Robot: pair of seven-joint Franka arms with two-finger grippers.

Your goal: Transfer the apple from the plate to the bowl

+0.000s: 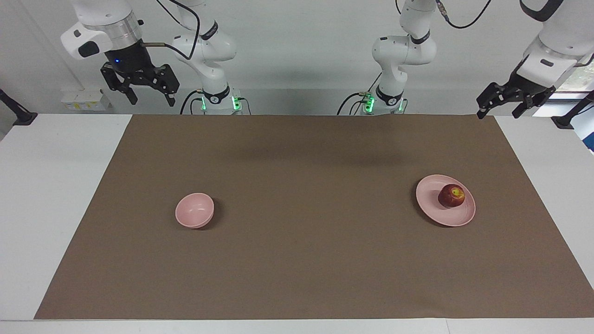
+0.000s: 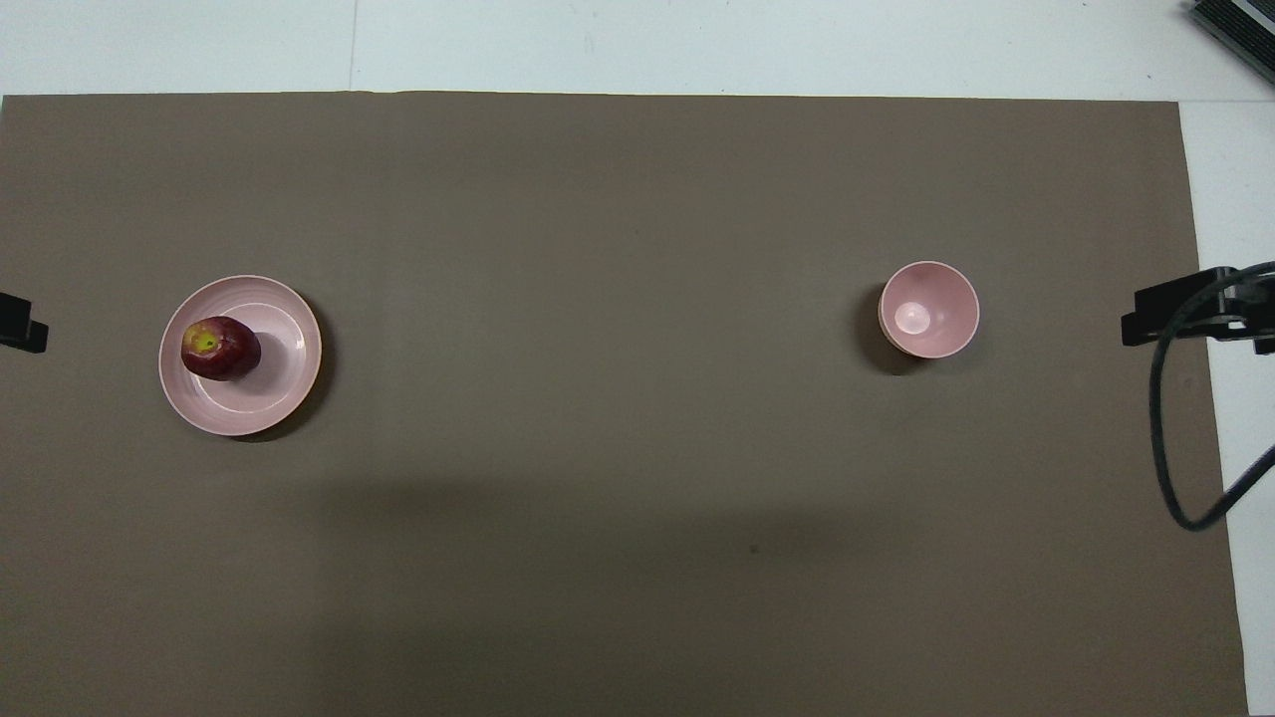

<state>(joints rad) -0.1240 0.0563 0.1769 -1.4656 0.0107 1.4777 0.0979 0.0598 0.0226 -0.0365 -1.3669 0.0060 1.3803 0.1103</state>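
The dark red apple (image 1: 451, 195) with a yellow patch at the stem sits on the flat pink plate (image 1: 452, 216), toward the left arm's end of the table. It also shows in the overhead view (image 2: 220, 348) on the plate (image 2: 271, 381). The small deep pink bowl (image 1: 195, 210) stands empty toward the right arm's end, also seen from overhead (image 2: 928, 309). My left gripper (image 1: 499, 111) is open and empty, raised over the table edge near its base. My right gripper (image 1: 151, 98) is open and empty, raised over the table edge at its own end.
A brown mat (image 1: 306, 260) covers most of the white table (image 1: 46, 195). A black cable (image 2: 1180, 438) loops from the right arm over the mat's edge. Black clamps stand at the table's corners nearest the robots.
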